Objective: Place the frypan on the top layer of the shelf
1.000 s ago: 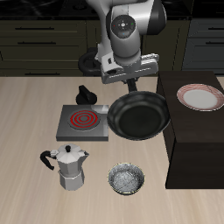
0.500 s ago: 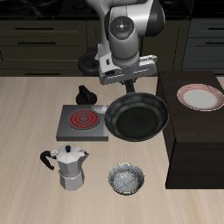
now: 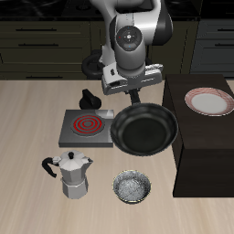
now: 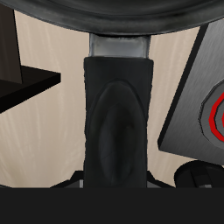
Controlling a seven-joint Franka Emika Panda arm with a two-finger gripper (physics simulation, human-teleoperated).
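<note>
Frypan (image 3: 144, 129) hangs below the gripper (image 3: 135, 90), which is clamped on its handle (image 4: 115, 109)

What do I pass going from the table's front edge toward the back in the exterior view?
Small metal bowl → moka pot → frypan, held in the gripper → plate on the shelf → drawer cabinets.
</note>
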